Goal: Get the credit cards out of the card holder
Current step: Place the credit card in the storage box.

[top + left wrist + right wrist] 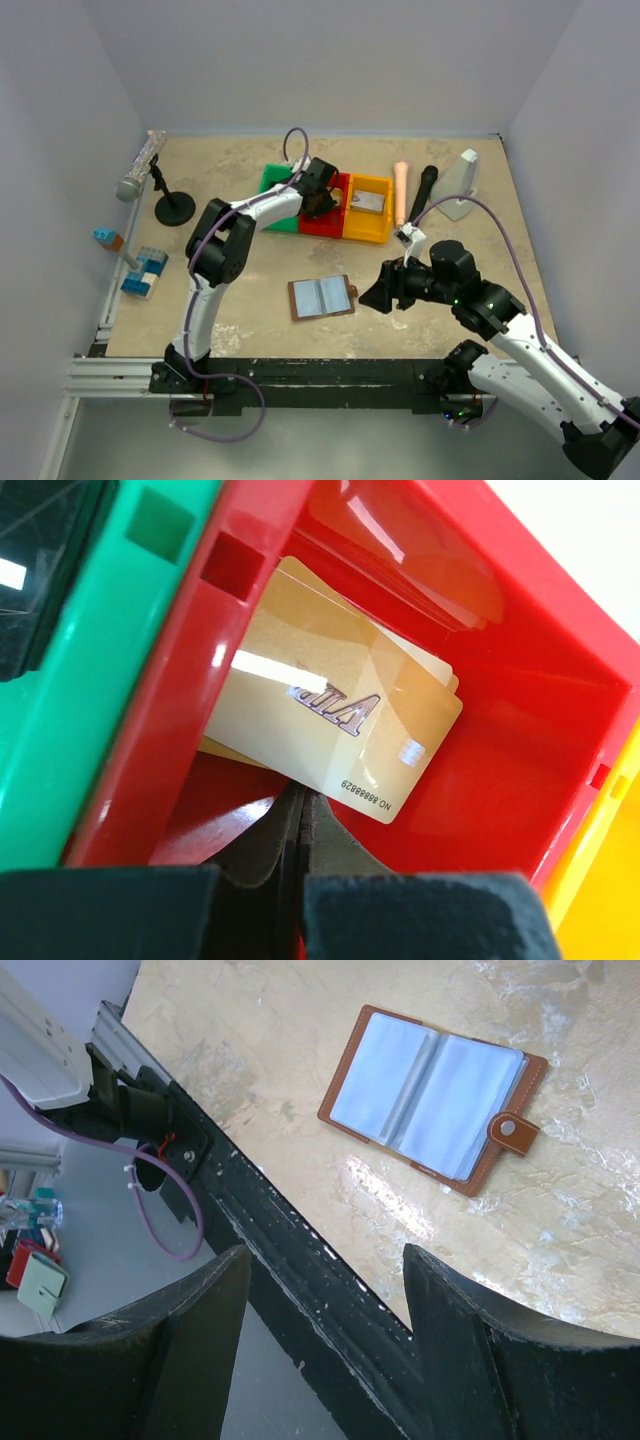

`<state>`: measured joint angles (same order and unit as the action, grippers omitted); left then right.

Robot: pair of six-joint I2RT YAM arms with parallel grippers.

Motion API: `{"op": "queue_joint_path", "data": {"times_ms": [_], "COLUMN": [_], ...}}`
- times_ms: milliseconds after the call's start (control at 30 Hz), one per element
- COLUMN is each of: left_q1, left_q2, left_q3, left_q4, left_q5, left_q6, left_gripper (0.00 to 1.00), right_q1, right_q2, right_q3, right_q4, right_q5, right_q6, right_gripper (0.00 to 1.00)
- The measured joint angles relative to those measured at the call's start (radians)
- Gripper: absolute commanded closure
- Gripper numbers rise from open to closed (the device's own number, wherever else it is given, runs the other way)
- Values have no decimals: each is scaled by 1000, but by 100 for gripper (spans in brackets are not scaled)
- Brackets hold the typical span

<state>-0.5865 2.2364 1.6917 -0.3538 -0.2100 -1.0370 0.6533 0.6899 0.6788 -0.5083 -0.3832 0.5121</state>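
Three bins are sitting side by side at the back of the tabletop point(250, 270): a green bin point(272, 182), a red bin point(327, 226) and a yellow bin point(371, 233). A silver microphone point(135, 172) is leaning on its black stand point(175, 209) at far left, with blue-and-white blocks point(145, 272) lying nearer. A peach rod point(401, 190), a black stick point(424, 190) and a white wedge point(463, 180) are resting right of the bins.

Gold credit card point(340, 720) partly masked by the red bin's wall point(165, 720); the card beneath point(425, 660) is mostly covered.
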Motion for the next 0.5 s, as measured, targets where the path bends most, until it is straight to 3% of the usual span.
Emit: {"op": "queue_joint_path", "data": {"times_ms": [367, 500], "left_q1": [3, 3], "left_q2": [8, -27], "left_q3": [5, -66], "left_q4": [25, 77], "left_q5": [25, 33], "left_q6": [0, 1], "left_gripper": [100, 100], "right_q1": [0, 0], "right_q2": [30, 30], "right_q3": [1, 1], "right_q4": [16, 16], "right_q5": [0, 0], "right_q6": [3, 3], "right_gripper": [33, 33]}}
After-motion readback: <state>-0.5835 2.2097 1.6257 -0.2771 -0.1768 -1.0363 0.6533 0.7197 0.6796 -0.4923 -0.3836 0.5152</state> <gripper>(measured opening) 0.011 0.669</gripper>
